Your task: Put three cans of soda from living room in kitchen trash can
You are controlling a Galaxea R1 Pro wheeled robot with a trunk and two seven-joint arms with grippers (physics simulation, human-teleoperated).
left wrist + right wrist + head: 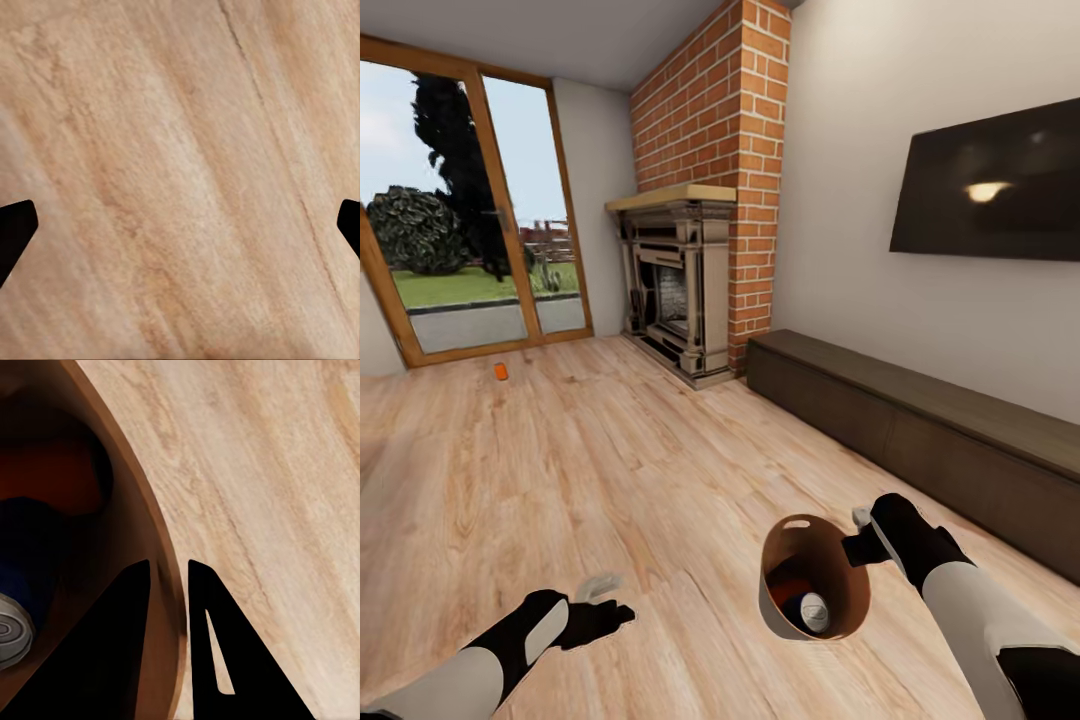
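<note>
The tash can (815, 580), clamped at its rim by the right gripper (863, 545), holds soda cans (812, 610), one can (501, 372) is left at upper left, and the left gripper (605, 612) is spread.

The right gripper (857, 533) pinches the rim of the trash can (785, 610), which holds 2 soda cans (810, 608). Another soda can (501, 372) stands on the wood floor (610, 450) near the glass door (470, 215). The left gripper (605, 600) hangs empty above the floor.
</note>
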